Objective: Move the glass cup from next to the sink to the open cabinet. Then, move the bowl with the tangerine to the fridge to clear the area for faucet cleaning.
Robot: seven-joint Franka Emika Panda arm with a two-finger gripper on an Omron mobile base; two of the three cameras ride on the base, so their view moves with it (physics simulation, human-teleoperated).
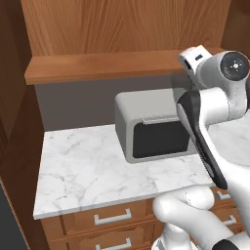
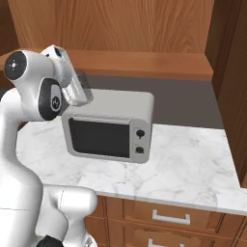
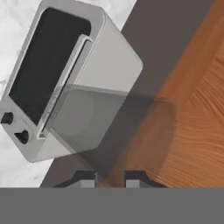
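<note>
Tool (image 3: 109, 177) nearly closed, pinching the glass cup (image 3: 113, 131) by its rim; the cup's long axis runs crosswise to the fingertips (image 3: 85, 178). From the right base view the cup (image 2: 81, 91) hangs in the air above the microwave (image 2: 108, 128), well off the desk (image 2: 193, 164). The cabinet shelf (image 2: 144, 63) lies just beyond and slightly above the cup. Judgement: next move is forward and up, cup base clearing the plank edge.

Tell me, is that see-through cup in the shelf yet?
Not yet. The glass cup is held in the gripper, above the microwave, short of the cabinet shelf.
</note>
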